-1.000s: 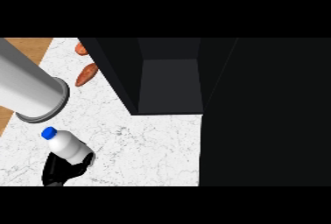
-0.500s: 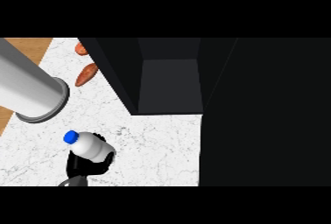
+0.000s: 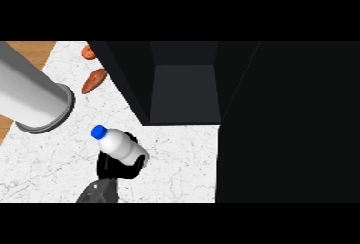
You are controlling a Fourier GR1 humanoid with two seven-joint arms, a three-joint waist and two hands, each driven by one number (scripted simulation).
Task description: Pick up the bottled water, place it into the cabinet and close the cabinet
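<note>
Head view, nearest first: grey forearm (image 3: 94,194) comes in at the lower edge left of centre, so I take it for the left arm; right hand doesn't show. Its black left hand (image 3: 119,166) is curled round the base end of the white plastic water bottle w/ blue cap (image 3: 121,147), gripping it; bottle sits above the white marble counter (image 3: 175,164), prob. lifted. Long axis is tilted: base low-right in the hand, cap pointing up-left, i.e. away from the target. Black cabinet (image 3: 132,78) lies up-right of the bottle, its open compartment (image 3: 184,93) just past a bare strip of counter, front lip nearest. Room: broad black panel (image 3: 288,124) to the right, maybe the door; big grey rimmed cylinder (image 3: 35,97) near on the left; orange-brown oblong items (image 3: 94,81) beyond, beside the cabinet wall.
</note>
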